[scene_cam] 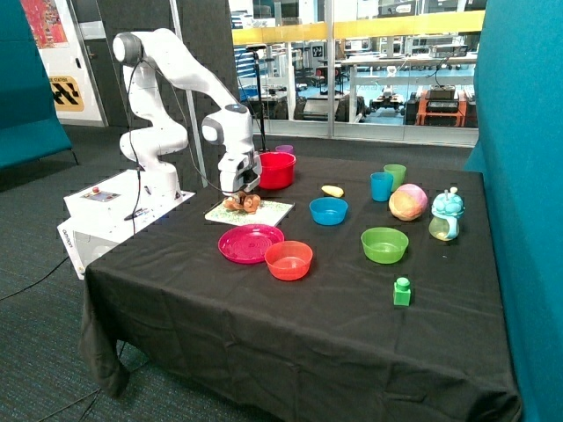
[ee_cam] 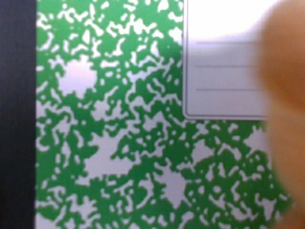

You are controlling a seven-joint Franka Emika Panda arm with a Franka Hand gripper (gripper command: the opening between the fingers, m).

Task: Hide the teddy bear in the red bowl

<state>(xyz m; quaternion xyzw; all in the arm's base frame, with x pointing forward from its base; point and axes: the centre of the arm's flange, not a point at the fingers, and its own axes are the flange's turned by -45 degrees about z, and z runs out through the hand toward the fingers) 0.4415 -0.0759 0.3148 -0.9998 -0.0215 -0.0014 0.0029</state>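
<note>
- One pincer (scene_cam: 241, 195) points straight down at the teddy bear (scene_cam: 242, 203), right on top of it; whether the fingers are spread or clamped on the toy cannot be told.
- Teddy bear lies on a green-and-white notebook (scene_cam: 264, 212) flat on the bench (scene_cam: 290, 308). In the wrist view the notebook (ee_cam: 119, 143) with its white label (ee_cam: 224, 71) fills the frame, a blurred tan mass of the bear (ee_cam: 286, 119) at one edge.
- Arm (scene_cam: 176, 75): base on a white box beside the bench, upper link rising, forearm sloping down to a vertical wrist.
- Red bowl (scene_cam: 276, 170) stands upright just behind the notebook, apart from the bear.
- Nearer the front edge: magenta plate (scene_cam: 250, 243) touching an orange-red bowl (scene_cam: 288, 260).
- Farther out: blue bowl (scene_cam: 328, 210), green bowl (scene_cam: 384, 244), pink-yellow ball (scene_cam: 408, 202).
</note>
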